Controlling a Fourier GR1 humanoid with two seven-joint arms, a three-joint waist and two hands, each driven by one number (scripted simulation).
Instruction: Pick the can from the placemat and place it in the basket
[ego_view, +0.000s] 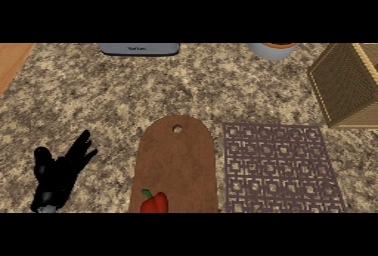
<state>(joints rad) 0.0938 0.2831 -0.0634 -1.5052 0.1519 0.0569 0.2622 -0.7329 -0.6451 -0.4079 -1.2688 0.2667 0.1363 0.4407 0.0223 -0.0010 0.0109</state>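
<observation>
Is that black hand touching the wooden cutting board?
Apart. The head view shows bare speckled counter between the left hand and the cutting board.

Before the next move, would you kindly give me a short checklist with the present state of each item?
1. Can in view: not ok; none shows on the placemat or elsewhere.
2. Basket in view: ok, at the right edge.
3. Left hand free: ok, open, resting on the counter.
4. Right hand in view: not ok.
5. Can already in the basket: cannot tell; its inside is hidden.
</observation>
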